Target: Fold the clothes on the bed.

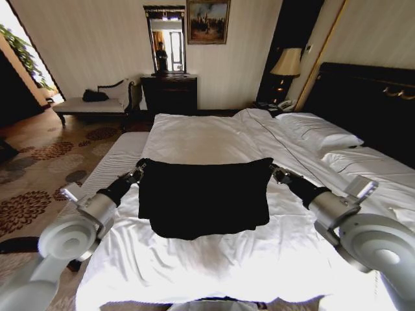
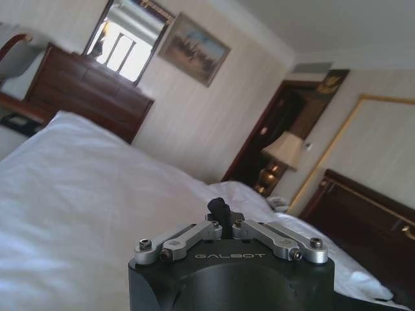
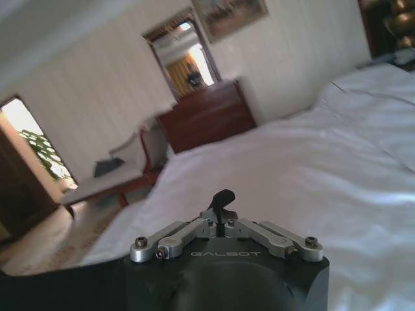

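The clothes are one black T-shirt (image 1: 204,197), stretched between my two grippers and hanging over the middle of the white bed (image 1: 207,139). Its lower part hangs free above the sheet. My left gripper (image 1: 138,171) is shut on the shirt's upper left corner, and my right gripper (image 1: 277,172) is shut on the upper right corner. In the left wrist view the left gripper (image 2: 218,207) has its fingers pinched together above the bed (image 2: 65,194). The right wrist view shows the right gripper (image 3: 224,198) pinched the same way, with the bed (image 3: 324,181) beyond it.
A grey striped bench (image 1: 117,159) runs along the bed's left edge. Pillows (image 1: 318,133) and a dark headboard (image 1: 369,103) lie to the right. A dark dresser (image 1: 168,94) with a mirror, a chaise (image 1: 91,103) and a lamp (image 1: 287,63) line the far wall.
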Tool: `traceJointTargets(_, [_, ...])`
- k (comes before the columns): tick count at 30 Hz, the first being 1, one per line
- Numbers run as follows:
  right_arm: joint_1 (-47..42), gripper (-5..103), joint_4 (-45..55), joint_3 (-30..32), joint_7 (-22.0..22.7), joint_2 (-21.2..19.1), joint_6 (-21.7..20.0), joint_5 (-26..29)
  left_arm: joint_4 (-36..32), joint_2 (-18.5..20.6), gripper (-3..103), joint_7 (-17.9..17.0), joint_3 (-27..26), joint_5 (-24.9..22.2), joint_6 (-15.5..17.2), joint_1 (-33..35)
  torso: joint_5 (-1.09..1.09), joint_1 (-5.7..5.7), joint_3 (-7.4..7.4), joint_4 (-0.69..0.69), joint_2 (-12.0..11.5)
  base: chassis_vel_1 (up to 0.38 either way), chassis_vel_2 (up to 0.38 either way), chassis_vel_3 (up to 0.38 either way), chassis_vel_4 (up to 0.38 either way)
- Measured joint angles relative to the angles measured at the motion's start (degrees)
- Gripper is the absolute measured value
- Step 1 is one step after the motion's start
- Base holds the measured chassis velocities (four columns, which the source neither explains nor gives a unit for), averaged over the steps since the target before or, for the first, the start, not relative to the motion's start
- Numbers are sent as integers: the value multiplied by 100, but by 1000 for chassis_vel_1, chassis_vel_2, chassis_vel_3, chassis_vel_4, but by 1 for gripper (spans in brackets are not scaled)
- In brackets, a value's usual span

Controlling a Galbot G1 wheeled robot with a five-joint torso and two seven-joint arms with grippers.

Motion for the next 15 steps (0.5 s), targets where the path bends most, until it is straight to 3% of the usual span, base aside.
traceJointTargets(2, [155, 0, -548, -337, -175, 174, -13, -239, 606, -101, 1, -36, 541, 149, 6, -478, 1, 0, 1, -1, -1, 0, 0, 0, 0])
traceJointTargets(3, [155, 0, -548, -337, -175, 174, -13, -239, 606, -101, 1, -36, 541, 149, 6, -478, 1, 0, 1, -1, -1, 0, 0, 0, 0])
traceJointTargets(6, [634, 0, -1644, -1010, -558, 467, 9, -670, 1600, -326, 1, -32, 1491, 390, 9, -1354, 3, 1, 2, -5, -2, 0, 0, 0, 0])
traceJointTargets(7, [634, 0, -1644, -1010, -558, 467, 9, -670, 1600, -326, 1, -32, 1491, 390, 9, -1354, 3, 1, 2, -5, -2, 0, 0, 0, 0])
traceJointTargets(9, [1119, 0, -2477, -1488, -903, 619, 138, -1110, 2197, -544, 1, -29, 2145, 537, 7, -1997, 4, 2, 2, 1, -2, 0, 0, 0, 0])
traceJointTargets(12, [1764, 0, -3375, -2089, -1209, 818, 335, -1429, 2933, -870, 1, 7, 2858, 722, -22, -2737, 3, 3, 2, -4, -3, 0, 0, 0, 0])
traceJointTargets(15, [2157, 0, -3872, -2401, -1363, 945, 488, -1536, 3445, -1106, 1, 87, 3185, 861, -62, -3121, 3, 3, 2, -1, -3, 0, 0, 0, 0])
